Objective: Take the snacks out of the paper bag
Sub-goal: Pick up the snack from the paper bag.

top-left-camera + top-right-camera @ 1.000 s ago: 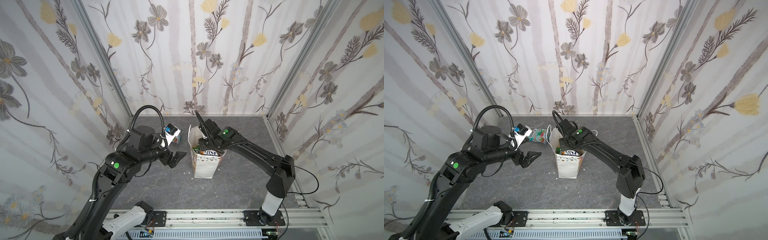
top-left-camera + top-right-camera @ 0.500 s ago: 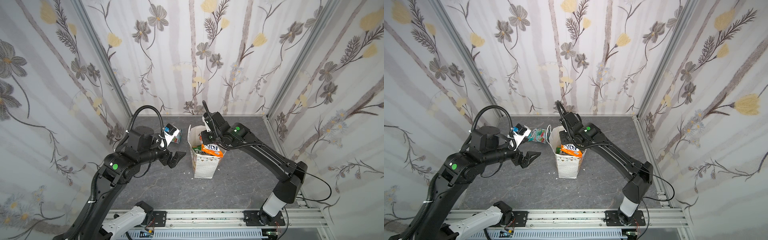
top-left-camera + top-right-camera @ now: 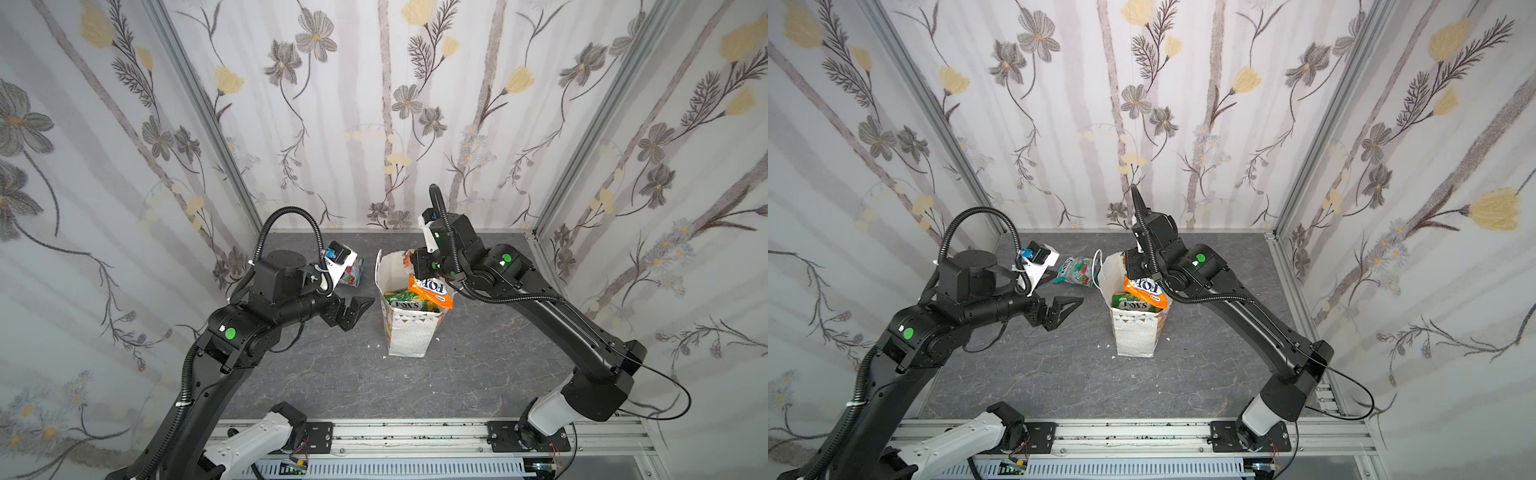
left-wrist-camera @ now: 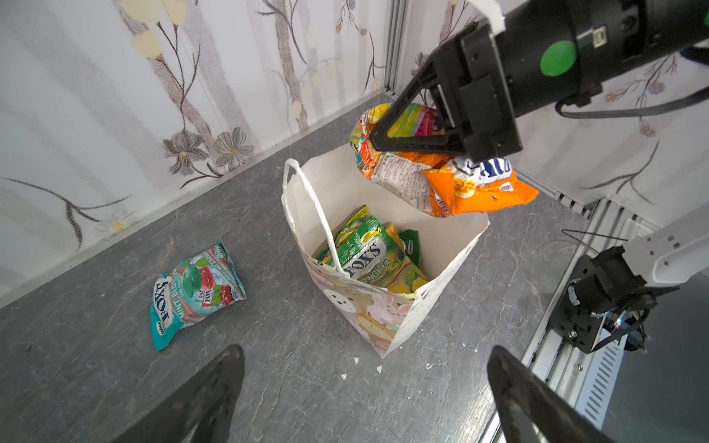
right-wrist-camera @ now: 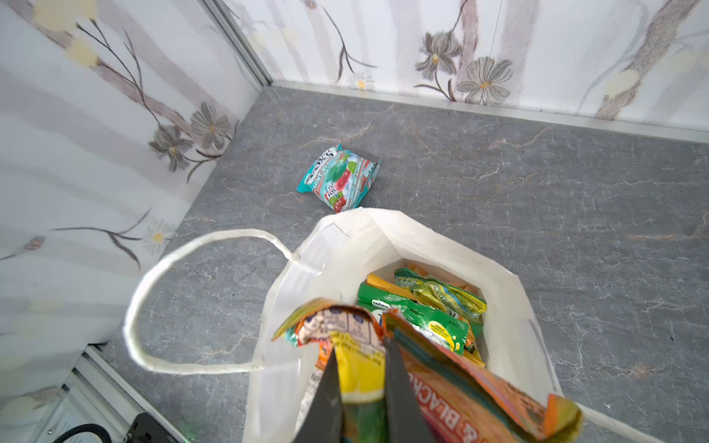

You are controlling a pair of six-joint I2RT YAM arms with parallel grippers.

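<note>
Grey stone-look table (image 3: 332, 374), floral walls round it. Paper bag (image 3: 409, 332) stood upright mid-table. One teal packet (image 4: 195, 291) lay out on the table, near the bag on the left arm's side. Right gripper (image 5: 360, 345) was clamped on an orange packet (image 4: 479, 191) just above the bag's mouth, maybe w/ a 2nd pkt bunched in. Left gripper (image 3: 357, 316) hovered empty near the bag, jaws wide apart. Green packet (image 4: 368, 253) & others not yet out, so under half done, I'd judge.

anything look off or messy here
The right gripper seems to hold two packets at once, an orange packet and a yellow-orange packet, above the paper bag. Small white scraps lie on the table beside the bag's base.
</note>
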